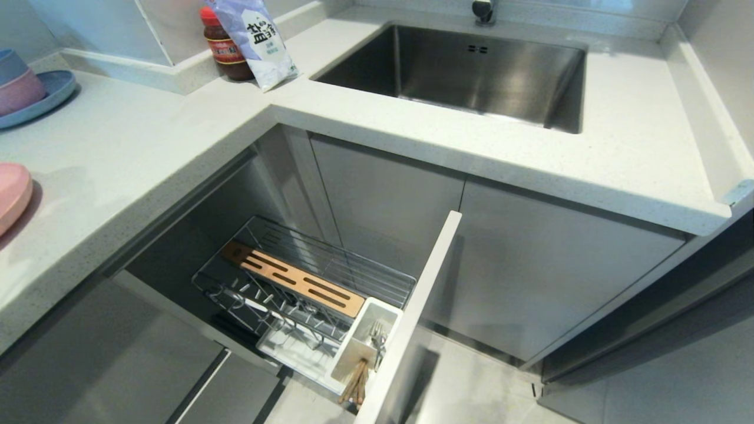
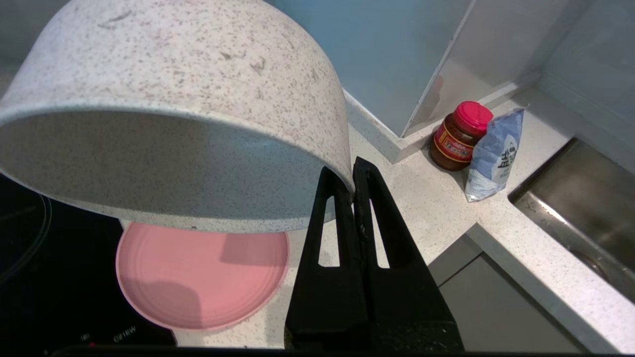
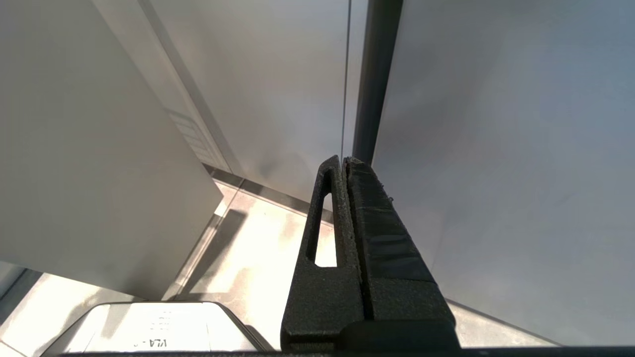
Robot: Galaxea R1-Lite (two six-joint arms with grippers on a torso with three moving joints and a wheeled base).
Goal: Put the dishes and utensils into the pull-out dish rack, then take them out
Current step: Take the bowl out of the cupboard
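Overhead, left pincer (image 2: 347, 186) pinches speckled bowl (image 2: 173, 114) rim, bowl tipped sideways.

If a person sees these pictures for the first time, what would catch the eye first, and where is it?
Probably the speckled bowl, which fills the left wrist view, pinched at its rim by the left gripper above the pink plate on the counter. Next, in the head view, the pulled-out rack under the counter, with fork and chopsticks in its white holder. The right gripper hangs shut beside the cabinets.

One speckled bowl (image 2: 168, 114), one pink plate (image 2: 201, 277), one fork (image 1: 377, 338), two chopsticks (image 1: 355, 383) (paired), one jar (image 2: 459, 134).
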